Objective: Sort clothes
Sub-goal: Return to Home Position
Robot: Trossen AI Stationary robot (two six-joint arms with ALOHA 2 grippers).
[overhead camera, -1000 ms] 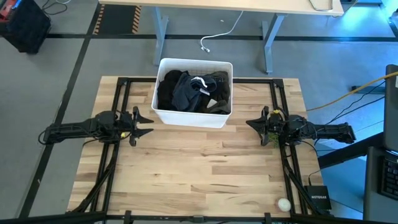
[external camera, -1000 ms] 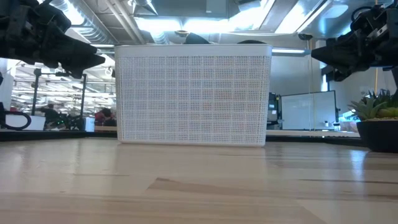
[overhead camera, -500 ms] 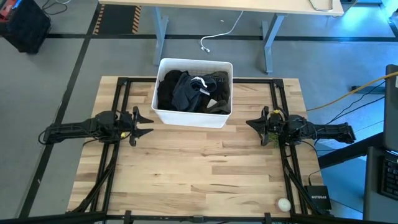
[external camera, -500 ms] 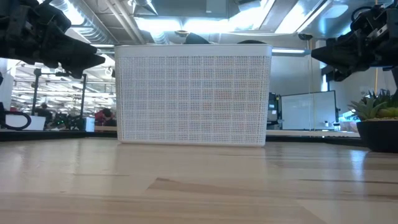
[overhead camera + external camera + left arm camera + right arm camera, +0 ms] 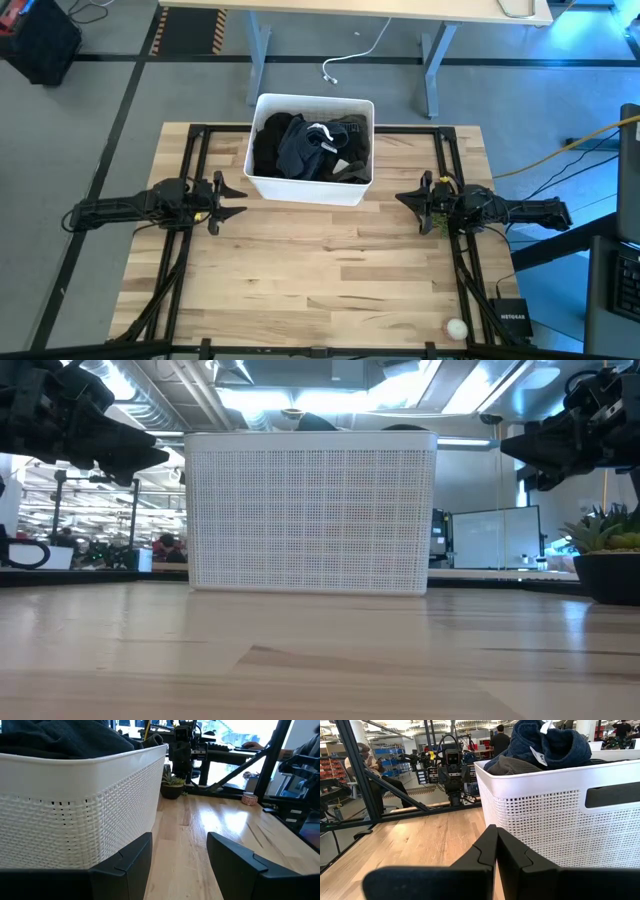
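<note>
The left gripper [image 5: 238,200] hovers over the table's left side, level with the front wall of the white bin [image 5: 305,187], its fingers spread apart and empty. The bin stands at the middle of the table's far edge. The clothes [image 5: 290,150] lie heaped inside it: dark pieces, with navy shorts [image 5: 308,143] and their white drawstring [image 5: 321,130] on top. The right gripper [image 5: 402,199] hovers over the table's right side, facing the left one, its fingers pressed together on nothing.
</note>
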